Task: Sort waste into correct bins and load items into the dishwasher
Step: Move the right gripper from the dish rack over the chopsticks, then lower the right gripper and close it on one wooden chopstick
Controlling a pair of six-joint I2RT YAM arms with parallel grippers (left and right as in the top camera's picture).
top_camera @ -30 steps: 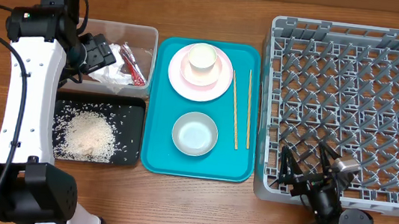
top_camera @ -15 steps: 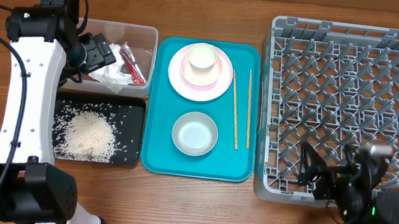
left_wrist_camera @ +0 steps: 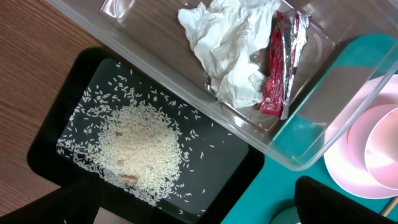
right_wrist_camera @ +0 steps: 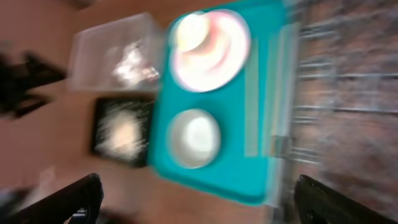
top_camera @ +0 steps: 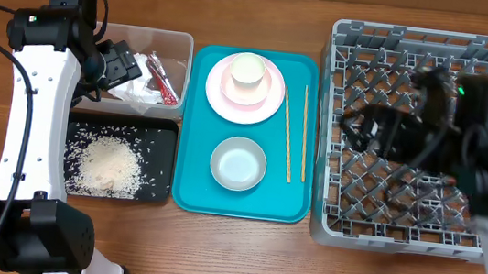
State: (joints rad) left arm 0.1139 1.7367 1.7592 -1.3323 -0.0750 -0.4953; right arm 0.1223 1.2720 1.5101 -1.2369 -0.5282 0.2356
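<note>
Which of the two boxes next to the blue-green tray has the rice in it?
The flat black tray, with a pile of white rice. The clear tub beside it holds a crumpled tissue and a red wrapper instead.

You have several things here outside the job, among them a teal serving tray [top_camera: 195, 150] and the wooden table [top_camera: 230, 255] it lies flat on. The tray is a rounded-corner rectangle with a low raised rim, its longer sides running from the table's near edge towards the far one. You can see bare brown wood, grain running left to right, in a wide band on the near side of the tray and a narrower band beyond its far rim
</note>
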